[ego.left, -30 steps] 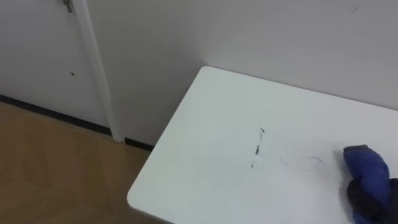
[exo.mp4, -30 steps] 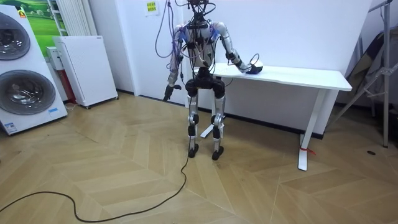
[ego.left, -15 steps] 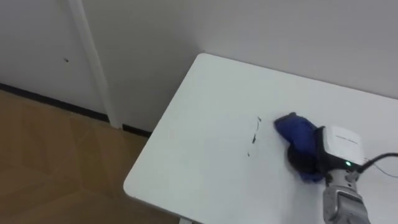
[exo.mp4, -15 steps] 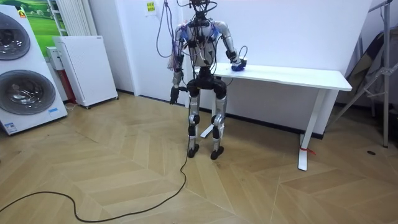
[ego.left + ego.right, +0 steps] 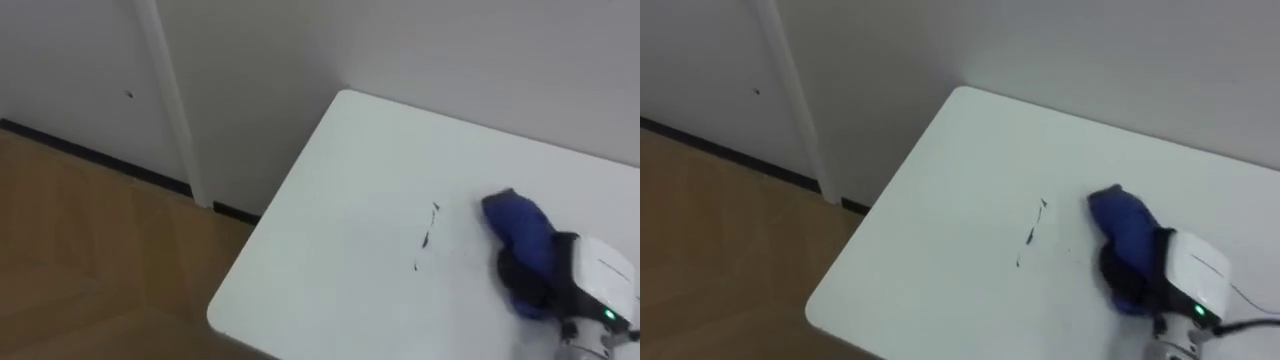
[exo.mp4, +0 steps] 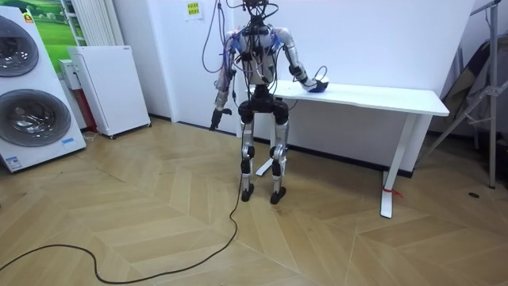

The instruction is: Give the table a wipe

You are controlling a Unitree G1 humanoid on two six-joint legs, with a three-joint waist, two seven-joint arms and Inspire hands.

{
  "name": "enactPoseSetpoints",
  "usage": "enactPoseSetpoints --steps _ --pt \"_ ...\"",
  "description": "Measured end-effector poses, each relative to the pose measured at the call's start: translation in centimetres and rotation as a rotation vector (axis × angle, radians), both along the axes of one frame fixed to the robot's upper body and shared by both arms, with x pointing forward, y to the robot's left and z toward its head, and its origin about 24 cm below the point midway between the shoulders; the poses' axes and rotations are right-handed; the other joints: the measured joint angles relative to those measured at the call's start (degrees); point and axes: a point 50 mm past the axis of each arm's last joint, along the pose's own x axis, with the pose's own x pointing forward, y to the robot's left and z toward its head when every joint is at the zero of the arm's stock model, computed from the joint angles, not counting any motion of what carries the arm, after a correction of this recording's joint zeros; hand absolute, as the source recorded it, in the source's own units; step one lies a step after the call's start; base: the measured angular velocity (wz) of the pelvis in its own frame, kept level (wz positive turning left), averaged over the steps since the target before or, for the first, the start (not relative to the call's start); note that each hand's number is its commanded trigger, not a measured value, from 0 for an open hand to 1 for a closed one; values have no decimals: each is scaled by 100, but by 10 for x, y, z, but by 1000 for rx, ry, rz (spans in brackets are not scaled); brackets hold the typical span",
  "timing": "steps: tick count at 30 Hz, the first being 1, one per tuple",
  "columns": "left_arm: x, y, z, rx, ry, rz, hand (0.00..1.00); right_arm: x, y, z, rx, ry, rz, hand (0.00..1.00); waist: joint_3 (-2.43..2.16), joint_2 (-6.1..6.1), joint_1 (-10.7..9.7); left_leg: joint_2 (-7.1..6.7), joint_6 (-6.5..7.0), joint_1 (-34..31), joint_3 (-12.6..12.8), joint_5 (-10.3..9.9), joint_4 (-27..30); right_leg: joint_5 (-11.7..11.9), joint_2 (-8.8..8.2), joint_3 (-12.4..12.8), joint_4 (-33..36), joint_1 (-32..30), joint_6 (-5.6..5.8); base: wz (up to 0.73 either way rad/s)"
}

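The white table (image 5: 340, 230) carries thin dark marks (image 5: 427, 238) near its left end. Just right of the marks lies a blue cloth (image 5: 520, 232) with my right hand (image 5: 532, 282) on its near end, dark fingers curled round it. The right eye view has the same cloth (image 5: 1120, 222), hand (image 5: 1130, 272) and marks (image 5: 1030, 235). In the room view I stand at the table's left end, my right hand (image 6: 317, 86) reaching onto the tabletop (image 6: 381, 97). My left hand (image 6: 213, 121) hangs by my side, away from the table.
A white wall runs directly behind the table. A white upright post (image 5: 175, 110) stands at the left by the wall, with wooden floor (image 5: 90, 260) below. The table's left edge and front corner (image 5: 215, 315) are close. Washing machines (image 6: 28, 87) and a white cabinet (image 6: 107, 87) stand farther off.
My right hand swept the cloth left toward the marks, then drew it back a little to the right. The eye view shifted slightly. My left arm swung a little at my side.
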Motion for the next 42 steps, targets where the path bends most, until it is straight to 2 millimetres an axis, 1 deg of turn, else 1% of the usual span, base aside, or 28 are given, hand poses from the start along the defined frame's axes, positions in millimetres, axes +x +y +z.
enactPoseSetpoints --steps 1,4,5,7,8,9,10,12,13,14,15,16,17,18,20,22,24,26,27,28,29,31,33,34,38,39,40,42 --pt "-1 2 1 4 -1 8 0 -7 -7 1 -6 9 -27 100 1 -1 -6 -2 4 13 2 -2 -1 0 -4 10 -2 10 0 0" --pt "2 1 0 1 -8 -1 0 -7 -13 2 -13 21 -40 100 -1 8 -33 0 6 43 25 -3 11 -4 -23 0 -6 47 7 -7" --pt "3 0 0 -1 -10 -4 0 -5 -13 2 -5 21 -39 100 -1 9 -31 0 5 51 49 -3 7 -10 -24 16 -2 47 16 -17" --pt "6 -4 -1 -18 -17 -17 0 11 -8 3 29 17 -25 100 7 26 32 5 -8 51 140 -10 2 -33 -26 138 -8 33 53 -32" --pt "7 -5 -2 -22 -16 -25 0 17 -6 4 33 15 -21 100 12 30 52 8 -11 46 162 -11 14 -33 -23 130 -9 29 52 -33" --pt "11 -9 -4 -34 -12 -44 0 25 -2 5 44 16 -10 100 16 42 98 20 -26 48 229 -5 16 -29 -14 156 -4 6 46 -33" --pt "14 -13 -6 -46 -11 -65 0 34 5 6 64 23 4 100 41 20 130 24 -44 46 313 4 13 -8 15 249 23 -77 12 -35" --pt "22 -18 -7 -66 -15 -98 0 53 17 11 81 26 62 100 52 27 203 36 -68 -52 358 17 13 19 55 321 116 -263 -37 -48" --pt "29 -20 -8 -77 -28 -106 0 67 29 16 97 26 124 100 93 56 268 46 -83 -98 364 32 10 48 96 394 129 -355 -81 -50" --pt "28 -21 -8 -82 -26 -105 0 73 36 18 105 27 160 100 117 63 311 54 -87 -114 374 35 11 60 122 449 140 -397 -100 -48" --pt "29 -22 -9 -86 -28 -112 0 83 52 22 103 32 243 100 128 61 402 66 -93 -163 366 38 15 70 146 459 177 -492 -131 -31" --pt "28 -23 -9 -90 -23 -116 0 92 66 27 92 33 323 100 136 55 419 72 -110 -235 347 49 18 61 156 451 193 -569 -149 -17" --pt "27 -24 -9 -94 -21 -118 0 96 72 29 91 29 354 100 147 56 420 72 -119 -270 322 57 21 59 159 448 190 -594 -153 14" --pt "29 -24 -9 -101 -21 -118 0 102 82 32 92 15 399 100 188 54 427 62 -123 -304 287 94 9 43 160 451 197 -626 -162 19" --pt "23 -24 -9 -106 -6 -109 0 108 85 35 101 -2 425 100 203 78 468 63 -123 -345 264 100 1 28 162 437 188 -663 -163 16" --pt "7 -23 -9 -110 24 -81 0 106 80 32 102 -15 423 100 207 78 411 43 -118 -348 134 102 12 -9 127 290 151 -647 -147 27" --pt "-9 -21 -8 -107 59 -69 0 98 75 26 107 -20 417 100 189 50 318 32 -118 -336 109 102 17 -25 117 258 77 -563 -133 28" --pt "-13 -18 -7 -101 64 -52 0 89 62 22 112 -41 368 100 172 24 195 6 -117 -342 54 101 16 -71 80 242 63 -503 -102 46" --pt "-12 -14 -5 -88 57 -47 0 77 49 18 109 -53 304 100 154 -6 139 -18 -112 -327 66 103 16 -115 42 219 47 -435 -71 65" --pt "-13 -9 -3 -70 46 -35 0 62 34 15 110 -54 228 100 112 -24 112 -41 -105 -297 76 108 15 -130 18 219 -18 -329 -49 61" --pt "-14 -7 -2 -60 47 -35 0 55 28 13 107 -52 195 100 104 -31 94 -51 -104 -264 78 108 14 -142 6 222 -13 -282 -33 42" --pt "-19 -1 1 -37 55 -13 0 30 4 7 113 -49 46 100 40 -41 9 -56 -54 -140 122 75 16 -196 -26 239 -16 -98 3 29" --pt "-18 1 1 -30 50 4 0 15 -11 5 111 -38 -44 100 15 -66 -49 -55 -36 -93 116 61 24 -224 -49 240 -1 -11 25 11" --pt "-18 1 1 -28 50 5 0 10 -18 6 93 -25 -65 100 17 -68 -80 -59 -32 -71 129 57 24 -224 -56 252 13 -12 25 -5" --pt "-3 0 0 -33 17 -3 0 0 -24 4 80 1 -94 100 19 -74 -117 -64 -26 -13 144 47 56 -214 -59 275 21 47 29 -9" --pt "5 -2 -1 -38 1 -13 0 2 -22 4 86 6 -100 100 20 -71 -94 -62 -32 21 186 42 59 -213 -47 322 28 44 27 -28" --pt "12 -5 -2 -48 -12 -25 0 13 -19 5 90 5 -95 100 22 -43 -16 -52 -47 51 301 32 46 -204 -8 466 73 8 13 -41" --pt "24 -12 -5 -64 -19 -58 0 30 -5 5 90 22 -57 100 18 -13 97 6 -71 53 470 16 16 -163 48 609 119 -91 -36 -60"
